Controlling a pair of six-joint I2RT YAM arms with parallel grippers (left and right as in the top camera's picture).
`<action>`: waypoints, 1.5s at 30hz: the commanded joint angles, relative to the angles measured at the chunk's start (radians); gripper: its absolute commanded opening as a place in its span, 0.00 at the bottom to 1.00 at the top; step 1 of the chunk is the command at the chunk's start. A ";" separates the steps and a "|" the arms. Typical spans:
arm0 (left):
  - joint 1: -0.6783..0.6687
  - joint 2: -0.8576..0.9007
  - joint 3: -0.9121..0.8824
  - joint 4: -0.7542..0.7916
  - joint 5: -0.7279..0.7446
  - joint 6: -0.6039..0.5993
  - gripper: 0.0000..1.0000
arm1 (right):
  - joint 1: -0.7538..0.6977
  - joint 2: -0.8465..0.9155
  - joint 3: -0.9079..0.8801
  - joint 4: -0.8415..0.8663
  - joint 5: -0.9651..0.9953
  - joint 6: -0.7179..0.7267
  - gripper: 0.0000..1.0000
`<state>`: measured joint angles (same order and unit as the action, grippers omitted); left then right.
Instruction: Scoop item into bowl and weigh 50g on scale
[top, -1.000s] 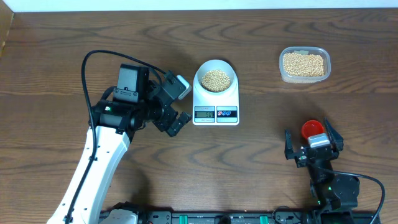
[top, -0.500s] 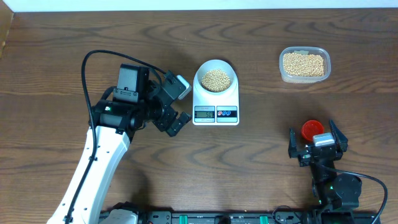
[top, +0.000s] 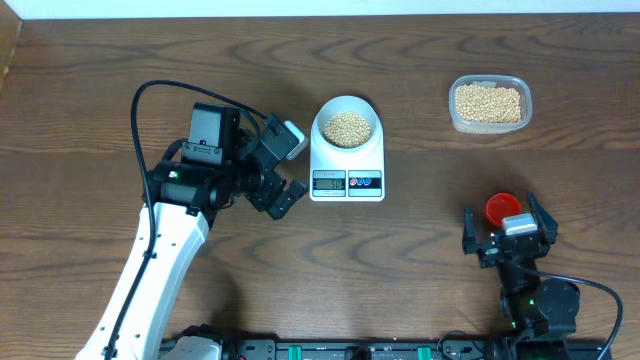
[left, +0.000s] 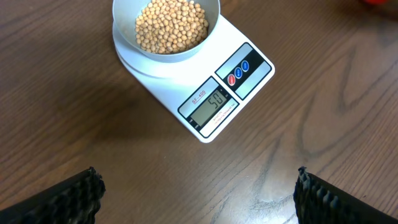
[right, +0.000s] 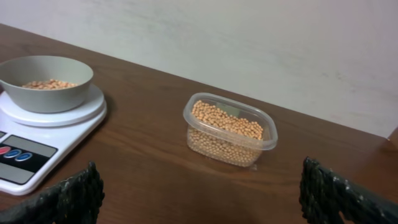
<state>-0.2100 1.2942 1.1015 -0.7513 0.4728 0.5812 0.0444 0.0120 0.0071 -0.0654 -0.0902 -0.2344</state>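
The pale bowl (top: 321, 112) stands on the white scale (top: 372, 160) and holds a heap of tan beans (top: 347, 127). In the left wrist view the bowl (left: 122, 38) and its beans (left: 171, 25) sit on the scale (left: 252, 74), whose display reads 50. My left gripper (top: 291, 168) is open and empty just left of the scale; its fingers (left: 199, 193) are spread wide over bare wood. My right gripper (top: 505, 232) is open and empty at the front right. Its wrist view (right: 199, 193) shows the bowl (right: 46, 84) and scale (right: 37, 146) far left.
A clear plastic tub (top: 489, 103) of more beans stands at the back right and also shows in the right wrist view (right: 230, 130). A red scoop (top: 503, 207) lies right by the right gripper. The table's far edge meets a pale wall.
The right gripper has shifted slightly to the right. The left arm, bowl and scale have not moved.
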 joint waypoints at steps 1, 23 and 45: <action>0.004 0.006 0.022 0.000 0.009 0.017 1.00 | 0.027 -0.007 -0.002 -0.009 0.033 0.017 0.99; 0.004 0.006 0.022 0.000 0.009 0.017 1.00 | 0.055 -0.007 -0.002 -0.010 0.046 0.017 0.99; 0.004 0.006 0.022 0.000 0.009 0.017 1.00 | 0.055 -0.007 -0.002 -0.009 0.046 0.017 0.99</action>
<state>-0.2100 1.2942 1.1015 -0.7513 0.4728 0.5812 0.0902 0.0120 0.0071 -0.0685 -0.0547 -0.2340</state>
